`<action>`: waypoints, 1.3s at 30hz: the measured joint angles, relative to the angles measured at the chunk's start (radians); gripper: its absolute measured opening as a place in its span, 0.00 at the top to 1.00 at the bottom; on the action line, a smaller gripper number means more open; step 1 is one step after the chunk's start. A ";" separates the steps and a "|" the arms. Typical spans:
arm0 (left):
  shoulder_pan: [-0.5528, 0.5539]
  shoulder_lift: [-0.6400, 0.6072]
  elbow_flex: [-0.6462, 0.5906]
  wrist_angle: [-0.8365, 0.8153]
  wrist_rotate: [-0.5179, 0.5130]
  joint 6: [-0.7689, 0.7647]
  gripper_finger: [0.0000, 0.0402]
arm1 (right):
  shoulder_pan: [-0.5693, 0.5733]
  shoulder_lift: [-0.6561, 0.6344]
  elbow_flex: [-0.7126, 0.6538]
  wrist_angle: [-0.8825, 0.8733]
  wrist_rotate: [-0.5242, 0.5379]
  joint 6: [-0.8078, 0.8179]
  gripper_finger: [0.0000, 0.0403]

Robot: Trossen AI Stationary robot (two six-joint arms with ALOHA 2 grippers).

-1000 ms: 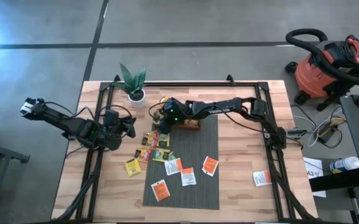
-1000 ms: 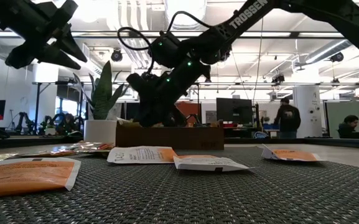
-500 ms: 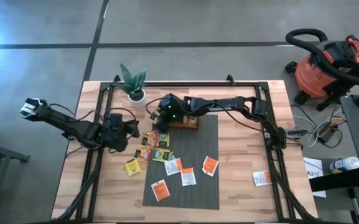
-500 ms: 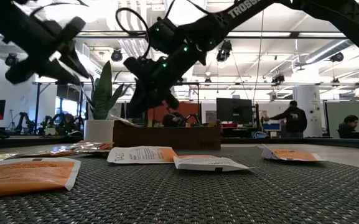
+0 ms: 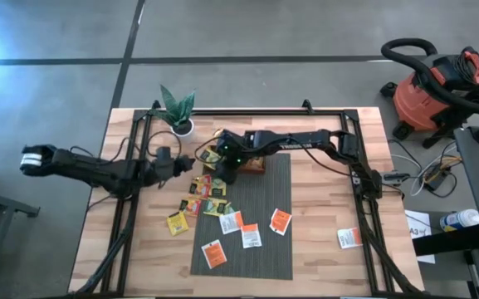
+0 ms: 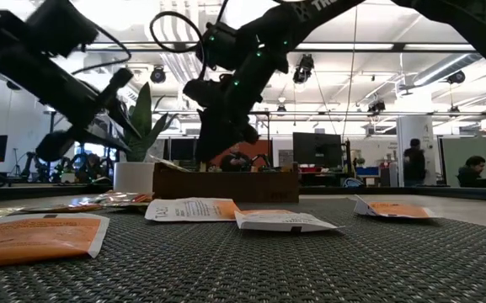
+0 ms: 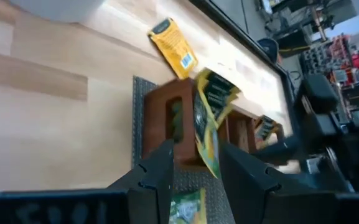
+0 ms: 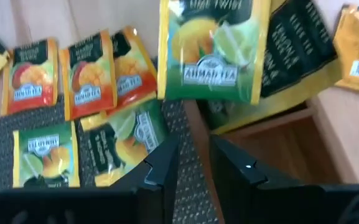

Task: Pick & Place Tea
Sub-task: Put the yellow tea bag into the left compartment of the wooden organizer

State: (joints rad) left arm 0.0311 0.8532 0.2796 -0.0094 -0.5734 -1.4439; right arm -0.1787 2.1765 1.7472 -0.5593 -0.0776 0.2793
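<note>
Tea sachets lie loose on the grey mat and the wood beside it: orange-white ones, a yellow one, and green and red ones. A green sachet leans over the end compartment of the brown wooden tray; in the left wrist view it stands tilted there. My right gripper hangs above that end, fingers a little apart, nothing between them. My left gripper is open just left of the tray, pointing at it.
A potted plant stands at the table's far left, close to the tray. Black frame rails run along both sides. One orange-white sachet lies alone at the right. A red vacuum stands off the table. People move in the room behind.
My right gripper has risen from the tray's left end, leaving the green sachet leaning there. My left gripper has come down and moved right toward the tray, rolling as it went.
</note>
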 joint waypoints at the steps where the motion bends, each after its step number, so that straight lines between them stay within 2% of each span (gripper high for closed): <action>1: 0.029 -0.003 -0.001 0.005 0.032 0.022 0.70 | 0.000 -0.001 0.000 -0.003 -0.001 -0.001 0.77; 7: 0.136 -0.006 0.037 0.011 0.225 0.183 0.69 | 0.000 -0.017 0.000 -0.048 -0.001 -0.011 0.74; 12: 0.162 -0.004 0.066 0.012 0.258 0.299 0.60 | 0.003 -0.022 -0.001 -0.083 -0.001 -0.039 0.72; 16: 0.220 0.015 0.069 -0.036 0.347 0.318 0.51 | 0.004 -0.022 -0.001 -0.103 0.000 -0.051 0.72; 20: 0.300 0.055 0.065 -0.034 0.465 0.325 0.49 | 0.004 -0.023 -0.001 -0.111 0.001 -0.056 0.72; 25: 0.365 0.102 0.076 0.016 0.541 0.374 0.49 | 0.004 -0.023 -0.001 -0.116 0.001 -0.056 0.73; 32: 0.378 0.197 0.124 0.014 0.638 0.446 0.50 | 0.004 -0.023 -0.001 -0.118 0.001 -0.055 0.73; 39: 0.380 0.278 0.185 0.017 0.635 0.499 0.65 | 0.004 -0.023 -0.001 -0.119 0.001 -0.055 0.76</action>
State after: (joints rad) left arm 0.4114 1.1313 0.4645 0.0074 0.0612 -0.9448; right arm -0.1749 2.1536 1.7466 -0.6781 -0.0765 0.2241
